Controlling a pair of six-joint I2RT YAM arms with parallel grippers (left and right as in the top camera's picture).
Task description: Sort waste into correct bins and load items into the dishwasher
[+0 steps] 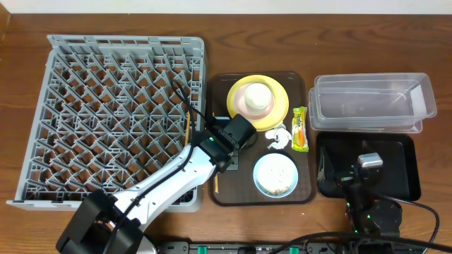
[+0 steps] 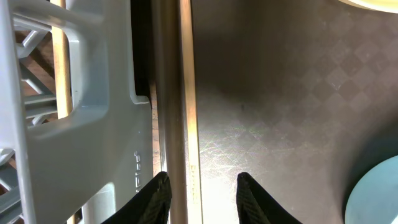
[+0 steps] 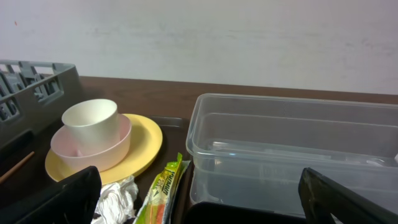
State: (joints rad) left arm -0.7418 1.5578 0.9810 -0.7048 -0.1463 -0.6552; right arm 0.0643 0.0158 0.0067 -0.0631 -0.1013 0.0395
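The left gripper (image 2: 202, 194) stands part-open astride the thin stick on the brown tray (image 2: 280, 93), clasping nothing; the right gripper (image 3: 198, 193) gapes wide, empty.

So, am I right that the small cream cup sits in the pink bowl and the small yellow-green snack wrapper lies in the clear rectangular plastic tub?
Not quite. The overhead view shows the small yellow-green snack wrapper lying on the brown serving tray, near its right edge, not in the clear rectangular plastic tub. The small cream cup does sit in the pink bowl.
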